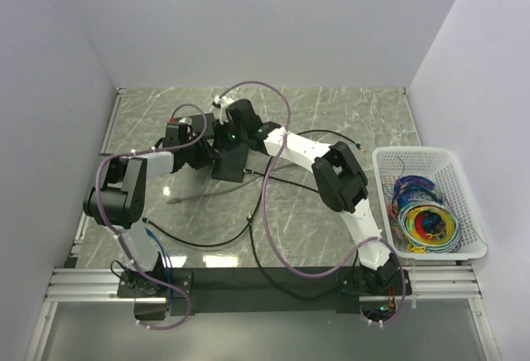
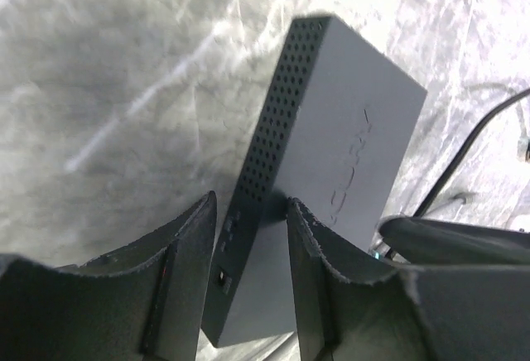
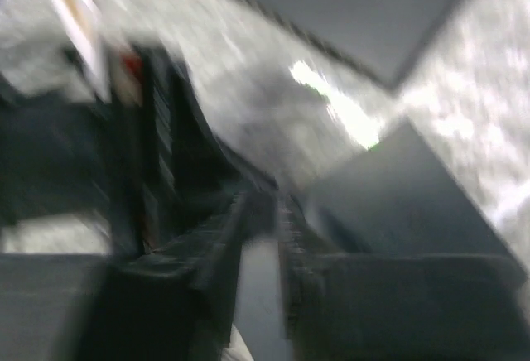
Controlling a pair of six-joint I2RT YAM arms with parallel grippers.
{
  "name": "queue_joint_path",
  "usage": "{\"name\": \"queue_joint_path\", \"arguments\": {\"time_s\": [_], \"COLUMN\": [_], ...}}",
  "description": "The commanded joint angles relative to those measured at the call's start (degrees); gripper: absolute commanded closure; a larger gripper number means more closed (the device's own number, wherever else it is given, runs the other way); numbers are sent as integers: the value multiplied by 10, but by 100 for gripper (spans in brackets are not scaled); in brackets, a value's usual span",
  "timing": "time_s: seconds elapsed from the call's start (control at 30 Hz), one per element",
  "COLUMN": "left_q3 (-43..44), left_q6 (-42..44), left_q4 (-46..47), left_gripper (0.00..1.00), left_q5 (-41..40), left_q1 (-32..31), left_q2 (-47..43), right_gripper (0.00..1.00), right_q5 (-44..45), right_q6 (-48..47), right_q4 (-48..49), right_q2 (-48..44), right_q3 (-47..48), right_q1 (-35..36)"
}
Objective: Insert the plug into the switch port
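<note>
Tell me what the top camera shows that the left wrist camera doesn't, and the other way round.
Only the top external view shows both arms whole, the left arm and the right arm, plus the white basket of coloured cables on the right. Only the left wrist view shows the perforated side of the switch, faint lettering on its top face, and the left claw straddling its near end. Both show the switch and the marble table.

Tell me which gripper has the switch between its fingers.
The left gripper: its two fingers bracket the perforated side of the switch. The right gripper cannot be judged; its view is too blurred.
</note>
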Motion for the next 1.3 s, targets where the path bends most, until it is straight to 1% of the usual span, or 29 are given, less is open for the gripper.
{"name": "queue_joint_path", "arguments": {"time_s": [0.0, 0.07, 0.1, 0.2, 0.33, 0.37, 0.43, 0.53, 0.57, 0.7, 0.73, 0.77, 0.8, 0.9, 1.0, 1.13, 1.27], "left_q3": [24, 52, 62, 104, 129, 129, 125, 115, 109, 80, 63, 53, 42, 9, -17, -56, -67], "left_q6": [28, 35, 37, 45, 47, 48, 50, 51, 54, 52, 50, 46, 46, 42, 35, 20, 19], "left_q4": [-75, -69, -68, -68, -53, -52, -52, -63, -83, -113, -116, -120, -119, -128, -138, -134, -138], "left_gripper": [55, 55, 55, 55, 56, 56, 55, 55, 55, 54, 54, 53, 53, 53, 53, 53, 53], "left_q5": [-40, -37, -36, -27, -19, -19, -38, -73, -104, -157, -165, -164, -181, -197, -205, -203, -204], "left_q1": [9, 9, 9, 9, 7, 6, 0, -15, -22, -45, -53, -57, -60, -82, -111, -145, -157], "left_q2": [33, 42, 55, 84, 100, 96, 76, 34, 21, -58, -73, -87, -116, -164, -193, -219, -235], "right_gripper": [68, 61, 56, 52, 52, 52, 52, 52, 52, 52, 49, 47, 46, 46, 46, 46, 46], "right_q5": [30, 46, 53, 85, 113, 121, 133, 148, 156, 198, 212, 212, 208, 195, 181, 177, 171], "right_q6": [-17, -19, -19, -12, -3, 3, 10, 28, 42, 62, 66, 78, 84, 108, 113, 117, 119], "right_q4": [19, 25, 23, 11, 2, 1, -3, -12, -20, -49, -51, -54, -59, -70, -78, -107, -125], "right_q2": [-68, -109, -123, -185, -280, -293, -327, -353, -356, -359, -357, -354, -349, -329, -301, -238, -195], "right_q3": [-43, -77, -88, -133, -210, -245, -294, -336, -353, -388, -397, -399, -400, -390, -367, -298, -255], "right_q1": [-6, -6, -6, -7, -6, -7, -6, -6, -7, -10, -13, -19, -34, -62, -95, -123, -126]}}
